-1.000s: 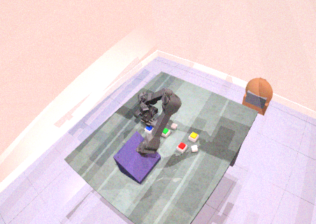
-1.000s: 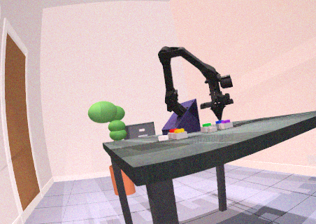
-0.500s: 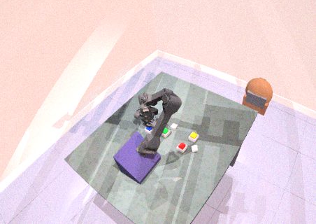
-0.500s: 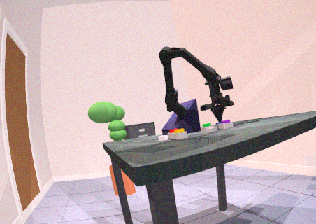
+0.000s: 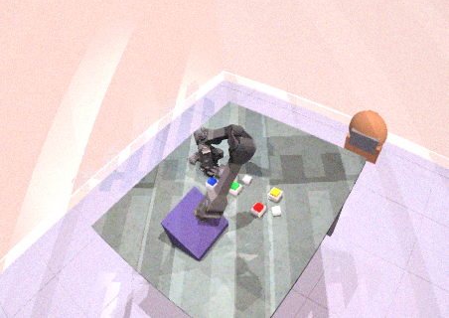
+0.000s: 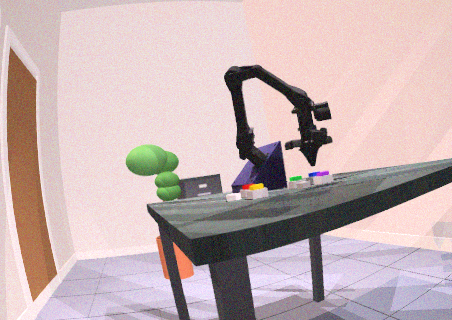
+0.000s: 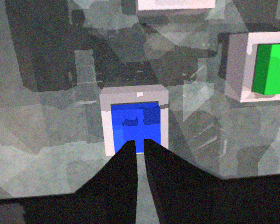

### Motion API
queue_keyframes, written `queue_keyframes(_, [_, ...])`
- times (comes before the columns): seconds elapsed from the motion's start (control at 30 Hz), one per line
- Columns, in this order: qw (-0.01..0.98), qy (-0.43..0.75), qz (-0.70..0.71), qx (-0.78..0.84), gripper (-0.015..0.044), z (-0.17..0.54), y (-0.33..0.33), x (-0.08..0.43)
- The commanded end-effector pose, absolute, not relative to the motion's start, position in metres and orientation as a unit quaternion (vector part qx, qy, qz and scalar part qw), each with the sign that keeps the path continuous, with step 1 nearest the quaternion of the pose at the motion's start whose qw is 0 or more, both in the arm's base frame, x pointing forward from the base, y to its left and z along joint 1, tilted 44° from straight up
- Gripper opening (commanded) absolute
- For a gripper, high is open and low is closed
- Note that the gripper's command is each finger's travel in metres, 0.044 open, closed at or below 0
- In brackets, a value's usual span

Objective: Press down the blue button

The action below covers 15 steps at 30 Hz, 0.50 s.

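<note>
The blue button (image 5: 212, 182) (image 6: 314, 174) (image 7: 134, 125) sits in a white housing on the green-grey table. My gripper (image 5: 213, 171) (image 6: 310, 162) (image 7: 139, 147) is shut and empty, its fingertips pointing down right above the blue button. In the wrist view the two dark fingers meet over the button's near edge. In the side view the tips hang a little above the button. Whether they touch it I cannot tell.
A green button (image 5: 234, 185) (image 6: 295, 178) (image 7: 270, 68) stands right of the blue one. A red button (image 5: 258, 208) (image 6: 246, 186), a yellow button (image 5: 275, 192) (image 6: 257, 186), white blocks (image 5: 246, 179) (image 5: 276, 211) and a purple button (image 6: 323, 173) lie nearby. The arm stands on a purple base (image 5: 191, 226).
</note>
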<state>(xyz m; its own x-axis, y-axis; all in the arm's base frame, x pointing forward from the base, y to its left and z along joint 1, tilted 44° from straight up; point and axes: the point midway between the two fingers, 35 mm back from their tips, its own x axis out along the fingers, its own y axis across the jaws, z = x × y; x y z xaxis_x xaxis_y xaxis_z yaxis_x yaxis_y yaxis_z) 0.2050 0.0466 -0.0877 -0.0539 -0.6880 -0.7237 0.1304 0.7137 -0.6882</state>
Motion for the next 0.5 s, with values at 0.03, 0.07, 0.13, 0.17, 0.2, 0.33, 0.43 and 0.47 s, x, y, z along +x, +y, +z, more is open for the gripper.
queue_keyframes(0.03, [0.654,0.656,-0.314,-0.207,0.0099,-0.086,0.061,0.215])
queue_keyframes(0.07, [0.654,0.656,-0.313,-0.207,0.0125,-0.087,0.069,0.222])
queue_keyframes(0.13, [0.655,0.656,-0.313,-0.207,0.0178,-0.088,0.085,0.235])
queue_keyframes(0.17, [0.655,0.656,-0.313,-0.206,0.0204,-0.089,0.093,0.240])
queue_keyframes(0.2, [0.655,0.656,-0.313,-0.206,0.0230,-0.090,0.101,0.246])
queue_keyframes(0.33, [0.656,0.656,-0.312,-0.205,0.0335,-0.091,0.133,0.265])
queue_keyframes(0.43, [0.656,0.656,-0.312,-0.205,0.0400,-0.092,0.144,0.271])
queue_keyframes(0.47, [0.656,0.656,-0.312,-0.205,0.0400,-0.092,0.144,0.271])
